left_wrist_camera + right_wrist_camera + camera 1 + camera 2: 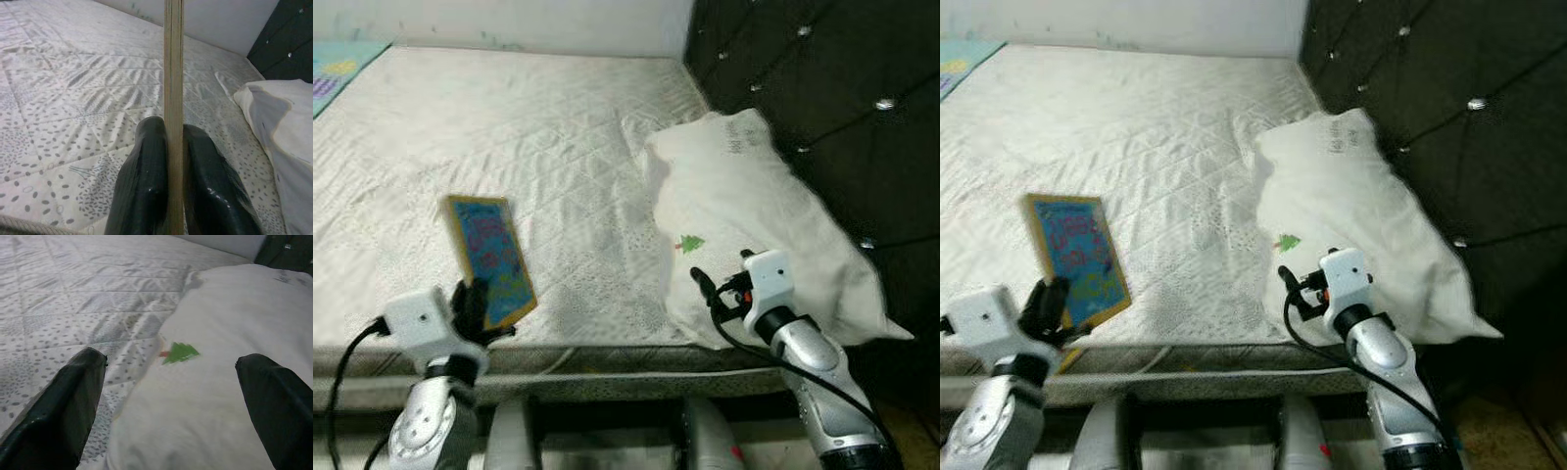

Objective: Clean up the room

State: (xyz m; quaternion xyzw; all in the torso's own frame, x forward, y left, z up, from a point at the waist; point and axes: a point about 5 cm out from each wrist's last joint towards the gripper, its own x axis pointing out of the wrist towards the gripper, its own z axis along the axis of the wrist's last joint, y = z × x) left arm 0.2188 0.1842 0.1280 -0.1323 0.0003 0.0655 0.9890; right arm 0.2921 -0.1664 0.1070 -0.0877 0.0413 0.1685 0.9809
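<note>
The left tool [475,305] is clamped tight on a book [490,258], its two black fingers [146,181] pressed flat against either face of the thin board, as the left wrist view shows edge-on. The book is a slim picture book with a tan border and a bright blue cover crowded with pink and green print. It is held at its lower edge, tilted up off the bed [509,147], with its cover facing the camera and its top leaning toward 11 o'clock. In the head view it sits at about 8 o'clock, over the near edge of the mattress.

The right tool [720,292] is at about 4 o'clock, spread wide and holding nothing. Its fingers [63,406] stand well apart in the right wrist view, one over the quilted sheet, the other over the pillow [754,215]. The tool is just at the pillow's near edge; whether it touches the fabric cannot be told.

The pillow is white, plump and creased, with a small green tree [180,352] printed near the middle of its left edge and faint grey lettering near its top. It lies at 3 o'clock, against a dark tufted headboard [842,88] studded with shiny buttons.

The bed wears a white quilted cover with a dotted pattern. At 10 o'clock, at the far corner, lies a pale blue mat [337,69].
</note>
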